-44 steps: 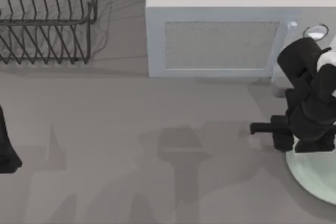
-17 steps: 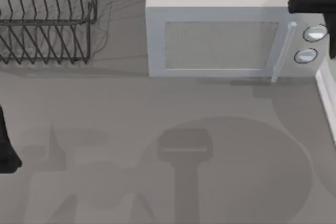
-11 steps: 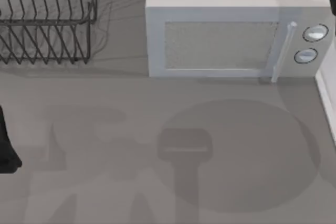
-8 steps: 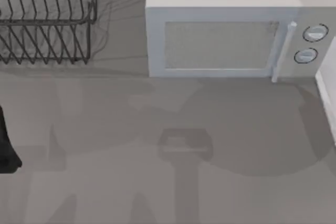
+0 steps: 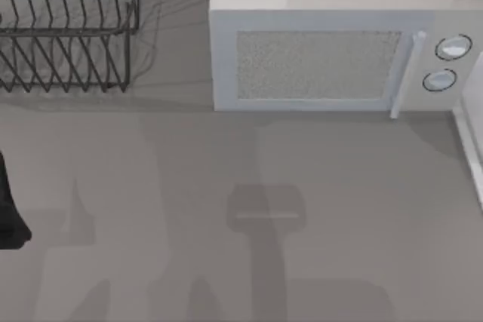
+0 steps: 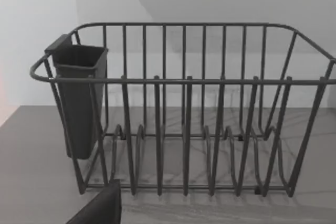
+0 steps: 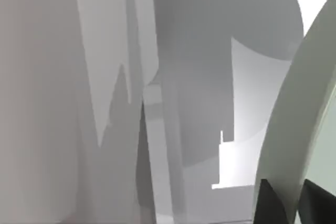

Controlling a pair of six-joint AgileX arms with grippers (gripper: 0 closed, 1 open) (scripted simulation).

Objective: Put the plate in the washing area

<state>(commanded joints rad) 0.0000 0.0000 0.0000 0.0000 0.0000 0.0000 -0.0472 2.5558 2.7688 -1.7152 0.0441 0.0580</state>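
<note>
Bench [image 5: 249, 209] front open across; microwave [image 5: 332, 58] blocks rear right, wire dish rack [image 5: 68, 28] rear left, narrow gap between.

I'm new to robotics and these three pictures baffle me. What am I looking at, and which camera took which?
This is a simulated robot with two arms at a grey table. The top view looks down at a slant: a wire dish rack stands at the back left, with a microwave to its right. The left arm is parked at the table's left edge, and its wrist camera faces the rack. The right wrist camera looks along the right tool, whose dark fingers pinch the rim of the pale green plate.
</note>
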